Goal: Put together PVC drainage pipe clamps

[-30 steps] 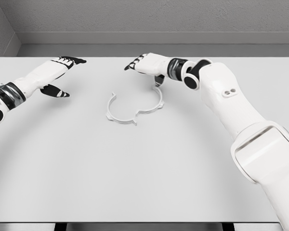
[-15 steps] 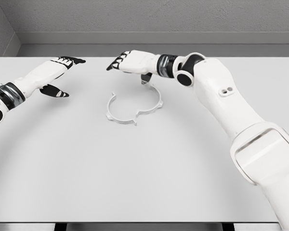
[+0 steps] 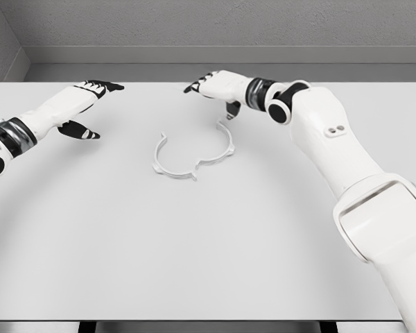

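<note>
Two thin white clamp halves [image 3: 193, 154] lie flat on the grey worktop [image 3: 194, 250], near its middle and slightly toward the far edge. Together they form a wide-open ring with a gap at the far side; whether their near ends are already joined at the small lug cannot be told.

The right hand [image 3: 218, 89] hovers just beyond the ring's far-right end, palm down, fingers [image 3: 194, 87] extended and loosely spread, thumb hanging toward the clamp tip — it holds nothing. The left hand [image 3: 83, 104] sits well to the left of the ring, also relaxed and empty, fingers stretched out and thumb lowered.

The step in hand looks like the right hand drawing back from the right-hand half. To grasp it well, the right hand should probably come down over the far-right end of the arc and pinch the thin band between thumb and forefinger — a light part like this will likely skate on the smooth worktop if nudged sideways. Bringing the left hand in to steady the left half before pressing the ends together seems wise.

No brand, label or writing can be read anywhere.
</note>
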You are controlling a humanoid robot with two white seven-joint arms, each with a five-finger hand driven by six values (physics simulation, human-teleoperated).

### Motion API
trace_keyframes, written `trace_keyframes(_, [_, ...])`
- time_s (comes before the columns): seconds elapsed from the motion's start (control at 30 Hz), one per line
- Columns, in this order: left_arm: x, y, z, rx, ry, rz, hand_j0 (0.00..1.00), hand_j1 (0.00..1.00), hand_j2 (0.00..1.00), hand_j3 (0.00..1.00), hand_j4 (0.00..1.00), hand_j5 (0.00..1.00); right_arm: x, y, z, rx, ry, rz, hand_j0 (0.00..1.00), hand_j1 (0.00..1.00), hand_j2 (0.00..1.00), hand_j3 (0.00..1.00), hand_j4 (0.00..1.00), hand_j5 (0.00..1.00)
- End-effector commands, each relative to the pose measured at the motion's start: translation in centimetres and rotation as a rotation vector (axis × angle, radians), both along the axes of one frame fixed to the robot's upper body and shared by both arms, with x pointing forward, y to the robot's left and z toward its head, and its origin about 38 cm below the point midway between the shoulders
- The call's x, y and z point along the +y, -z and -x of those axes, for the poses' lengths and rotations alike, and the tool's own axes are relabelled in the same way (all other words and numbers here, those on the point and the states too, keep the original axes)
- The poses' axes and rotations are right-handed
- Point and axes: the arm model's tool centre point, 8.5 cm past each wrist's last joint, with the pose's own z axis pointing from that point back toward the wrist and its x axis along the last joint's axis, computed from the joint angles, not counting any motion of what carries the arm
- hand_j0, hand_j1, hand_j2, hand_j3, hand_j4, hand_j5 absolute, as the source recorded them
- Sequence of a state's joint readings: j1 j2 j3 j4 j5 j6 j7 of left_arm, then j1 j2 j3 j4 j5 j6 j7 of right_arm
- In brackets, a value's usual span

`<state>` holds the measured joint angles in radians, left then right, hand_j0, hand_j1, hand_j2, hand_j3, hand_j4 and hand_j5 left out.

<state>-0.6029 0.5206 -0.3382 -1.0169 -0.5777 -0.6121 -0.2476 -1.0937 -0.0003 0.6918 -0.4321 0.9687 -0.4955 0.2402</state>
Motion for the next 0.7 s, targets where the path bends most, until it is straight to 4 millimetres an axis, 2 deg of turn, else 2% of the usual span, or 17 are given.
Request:
trace_keyframes(0.0, [0.1, -0.1, 0.0, -0.001, -0.002, 0.007, 1.0, 1.0, 1.0, 1.0, 1.0, 1.0, -0.6, 0.5, -0.2, 0.011, 0.037, 0.005, 1.0, 1.0, 1.0, 1.0, 1.0, 1.0])
trace_keyframes(0.27, [0.1, -0.1, 0.0, -0.002, -0.003, 0.008, 1.0, 1.0, 1.0, 1.0, 1.0, 1.0, -1.9, 2.0, -0.3, 0.034, 0.085, 0.06, 1.0, 1.0, 1.0, 1.0, 1.0, 1.0])
trace_keyframes(0.67, [0.4, 0.2, -0.1, 0.008, -0.013, 0.008, 1.0, 1.0, 1.0, 1.0, 1.0, 1.0, -1.6, 1.3, -0.5, 0.016, 0.069, 0.087, 1.0, 1.0, 1.0, 1.0, 1.0, 1.0])
